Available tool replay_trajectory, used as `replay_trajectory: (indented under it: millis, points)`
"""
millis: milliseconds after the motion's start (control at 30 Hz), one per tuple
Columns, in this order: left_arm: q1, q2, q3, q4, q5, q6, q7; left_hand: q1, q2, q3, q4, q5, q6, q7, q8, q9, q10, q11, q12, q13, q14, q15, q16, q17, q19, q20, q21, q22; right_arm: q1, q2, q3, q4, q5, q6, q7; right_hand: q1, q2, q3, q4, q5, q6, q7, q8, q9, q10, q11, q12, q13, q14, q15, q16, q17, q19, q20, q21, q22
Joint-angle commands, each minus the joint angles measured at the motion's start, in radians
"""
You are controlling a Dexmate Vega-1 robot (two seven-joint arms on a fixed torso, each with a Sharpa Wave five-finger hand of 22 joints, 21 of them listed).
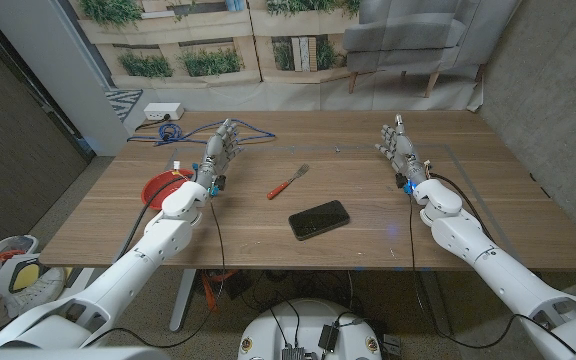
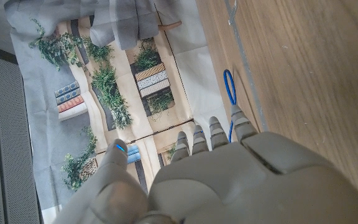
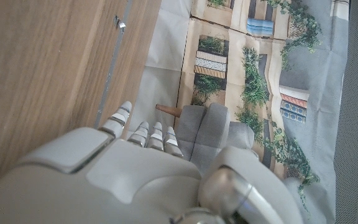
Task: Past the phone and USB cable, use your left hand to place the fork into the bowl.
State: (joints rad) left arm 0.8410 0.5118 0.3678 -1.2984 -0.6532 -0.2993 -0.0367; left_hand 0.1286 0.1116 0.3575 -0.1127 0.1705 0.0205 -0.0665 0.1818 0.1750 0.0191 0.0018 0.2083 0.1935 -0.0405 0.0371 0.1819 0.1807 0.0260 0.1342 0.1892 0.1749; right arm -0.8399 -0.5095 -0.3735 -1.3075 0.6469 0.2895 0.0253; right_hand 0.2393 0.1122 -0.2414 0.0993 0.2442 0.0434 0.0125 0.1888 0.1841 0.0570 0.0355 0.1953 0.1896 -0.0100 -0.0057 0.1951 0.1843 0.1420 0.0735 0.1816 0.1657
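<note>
We see one fork (image 1: 288,181) lying flat near the table's (image 1: 488,215) middle, its long axis diagonal: red handle toward the near left, metal tines toward the far right. One dark phone (image 1: 319,220) lies just beside it, nearer us. One red bowl (image 1: 155,186) sits at the table's left side, partly behind our left hand (image 1: 219,152), and one blue USB cable (image 1: 200,131) loops beyond that hand. Both the left hand and right hand (image 1: 400,148) hold nothing, fingers extended and slightly apart. The left wrist view gives us the cable's loop up close, against the table's edge.
</note>
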Motion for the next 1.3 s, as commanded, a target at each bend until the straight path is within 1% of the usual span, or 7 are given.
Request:
replay_trajectory:
  millis: [33, 367, 667, 733, 933, 1200, 1300]
  points:
    - [0.004, 0.001, -0.005, 0.008, -0.005, -0.008, -0.008, 0.007, -0.001, 0.008, 0.001, 0.007, 0.0, -0.011, 0.005, 0.004, 0.007, -0.002, 0.004, 0.003, 0.0, 0.01, 0.005, 0.004, 0.003, 0.006, 0.006, 0.003, -0.001, 0.001, -0.004, -0.01, -0.006, -0.01, -0.01, 0.009, 0.001, -0.006, -0.001, 0.006, 0.009, 0.001, 0.006, 0.003, 0.007, 0.0, 0.003, 0.003, 0.002, -0.01, 0.003, 0.005, 0.006, 0.0, 0.007, 0.003]
    - [0.009, 0.003, -0.005, -0.001, -0.004, -0.013, -0.012, 0.007, -0.002, 0.01, 0.001, 0.007, 0.001, -0.012, 0.005, 0.003, 0.007, -0.001, 0.005, 0.003, -0.002, 0.009, 0.005, 0.005, 0.002, -0.002, 0.006, 0.003, -0.011, -0.004, 0.0, -0.02, -0.004, -0.01, -0.011, 0.01, 0.001, -0.005, 0.0, 0.005, 0.008, 0.001, 0.006, 0.003, 0.006, 0.001, 0.003, 0.003, -0.005, -0.009, 0.001, 0.005, 0.001, -0.002, 0.005, 0.003]
    - [0.021, 0.001, -0.002, -0.02, -0.001, -0.016, -0.005, 0.008, -0.001, 0.013, 0.001, 0.007, -0.001, -0.02, 0.004, 0.003, 0.008, 0.0, 0.005, 0.003, -0.005, -0.001, 0.004, 0.004, 0.001, -0.004, 0.006, 0.003, -0.03, -0.017, 0.005, -0.045, -0.002, -0.014, -0.018, 0.011, 0.002, -0.005, 0.0, 0.004, 0.006, 0.0, 0.005, 0.003, 0.005, -0.002, 0.002, 0.003, -0.009, -0.01, -0.001, 0.005, -0.005, 0.001, 0.003, 0.004]
    - [0.026, 0.004, 0.0, -0.033, 0.005, -0.011, 0.007, 0.009, -0.002, 0.014, 0.0, 0.007, -0.002, -0.02, 0.004, 0.003, 0.007, 0.005, 0.005, 0.003, -0.009, 0.003, 0.003, 0.004, -0.001, -0.005, 0.005, 0.003, -0.031, -0.02, 0.006, -0.049, -0.002, -0.014, -0.017, 0.011, 0.002, -0.004, 0.0, 0.004, 0.006, 0.001, 0.005, 0.003, 0.005, -0.003, 0.002, 0.003, -0.01, -0.01, -0.001, 0.005, -0.005, 0.001, 0.003, 0.004]
    - [0.039, 0.01, -0.001, -0.053, 0.012, -0.011, 0.018, 0.012, -0.004, 0.016, -0.002, 0.006, -0.001, -0.019, 0.005, 0.004, 0.017, 0.007, 0.009, 0.003, -0.016, 0.008, 0.001, 0.004, -0.007, -0.006, 0.003, 0.003, -0.031, -0.024, 0.007, -0.053, -0.003, -0.016, -0.015, 0.011, 0.003, -0.004, 0.0, 0.004, 0.006, 0.001, 0.005, 0.003, 0.006, -0.002, 0.002, 0.003, -0.013, -0.01, -0.002, 0.005, -0.006, 0.002, 0.003, 0.004]
    - [0.063, 0.04, -0.001, -0.118, 0.05, 0.002, 0.062, 0.014, -0.006, 0.017, -0.004, 0.006, 0.0, -0.02, 0.005, 0.004, 0.02, 0.006, 0.01, 0.004, -0.02, 0.01, 0.001, 0.003, -0.009, -0.006, 0.003, 0.003, -0.043, -0.03, 0.012, -0.061, 0.0, -0.02, -0.021, 0.013, 0.003, -0.003, -0.001, 0.004, 0.004, 0.002, 0.005, 0.003, 0.007, -0.005, 0.003, 0.003, -0.013, -0.008, -0.002, 0.005, -0.008, 0.002, 0.003, 0.004]
    - [0.068, 0.047, -0.001, -0.132, 0.061, 0.007, 0.073, 0.015, -0.007, 0.018, -0.005, 0.006, 0.0, -0.021, 0.005, 0.004, 0.021, 0.004, 0.01, 0.004, -0.021, 0.011, 0.001, 0.003, -0.011, -0.005, 0.003, 0.003, -0.044, -0.034, 0.013, -0.063, 0.0, -0.021, -0.021, 0.014, 0.003, -0.003, -0.001, 0.003, 0.005, 0.0, 0.005, 0.003, 0.008, -0.003, 0.003, 0.003, -0.014, -0.017, -0.002, 0.005, -0.008, 0.003, 0.003, 0.004]
